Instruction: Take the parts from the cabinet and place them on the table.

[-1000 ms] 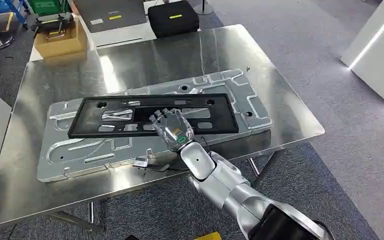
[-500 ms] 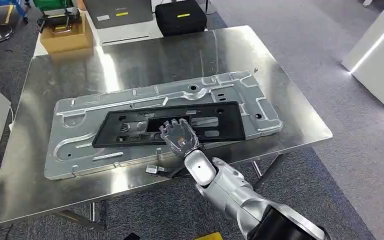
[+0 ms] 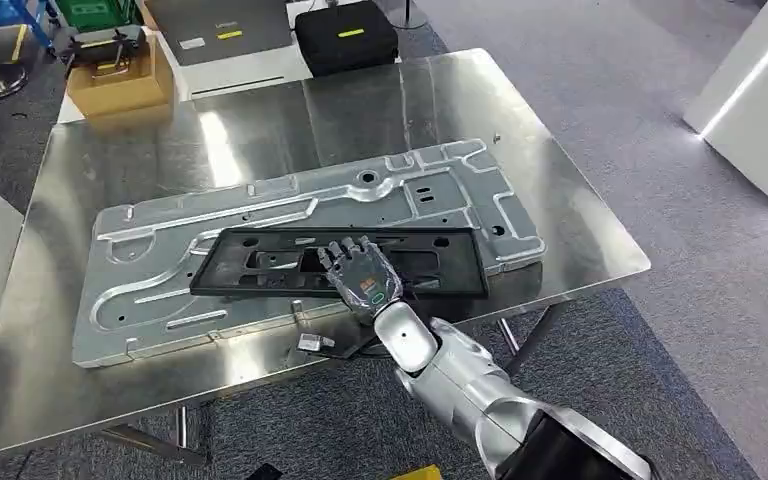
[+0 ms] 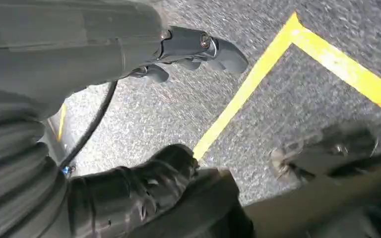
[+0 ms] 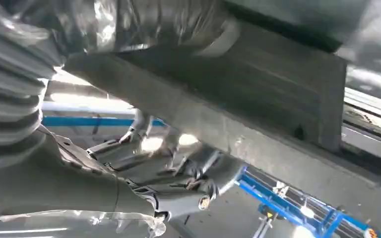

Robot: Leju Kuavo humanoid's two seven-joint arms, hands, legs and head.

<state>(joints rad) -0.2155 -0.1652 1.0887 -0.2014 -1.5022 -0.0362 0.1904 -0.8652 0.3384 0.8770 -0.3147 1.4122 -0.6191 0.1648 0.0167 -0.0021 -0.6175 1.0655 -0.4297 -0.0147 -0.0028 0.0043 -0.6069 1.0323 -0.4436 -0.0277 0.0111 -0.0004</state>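
A long black plastic frame [image 3: 260, 262] with cut-outs lies across the near part of a large silver stamped metal panel [image 3: 290, 200] on the steel table [image 3: 380, 100]. My right hand [image 3: 362, 277] grips the frame at its near edge, right of its middle, fingers over the top. In the right wrist view the frame [image 5: 258, 99] is a grey bar close above my right hand [image 5: 168, 168]. My left hand [image 4: 193, 49] hangs over the grey floor with nothing in it.
A small metal bracket [image 3: 315, 343] lies by the table's near edge, just left of my right arm. Beyond the table stand a cardboard box [image 3: 120, 75] and a black case [image 3: 345, 35]. A yellow floor line [image 4: 248, 84] runs under my left hand.
The black frame has slid toward me and to the right across the silver panel, with my right hand on it. The camera has shifted a little too.
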